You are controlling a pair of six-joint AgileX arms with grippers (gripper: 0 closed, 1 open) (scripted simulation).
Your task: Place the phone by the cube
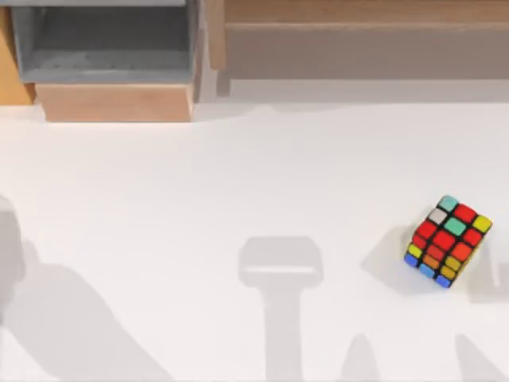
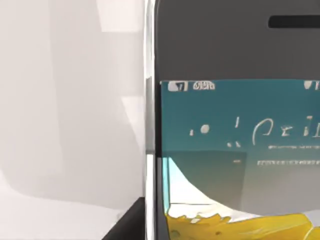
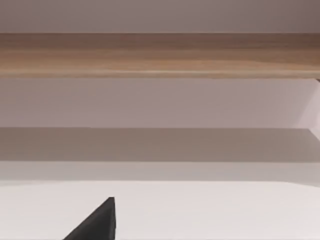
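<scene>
The cube (image 1: 448, 241) rests on the white table near the right edge in the top view, turned at an angle, with mostly red stickers facing up and yellow, blue and orange ones on its sides. The phone (image 2: 235, 130) sits very close in the left wrist view. I see its white edge, dark face, earpiece slot and lit teal and yellow screen. A dark part of my left gripper (image 2: 127, 225) shows right beside the phone's edge. A dark part of my right gripper (image 3: 95, 224) hangs over bare table, facing the back shelf.
At the back left stands a grey open box (image 1: 107, 44) on a wooden block (image 1: 115, 102). A long wooden shelf (image 1: 358, 36) runs along the back right. Arm shadows fall on the table's near left and near right.
</scene>
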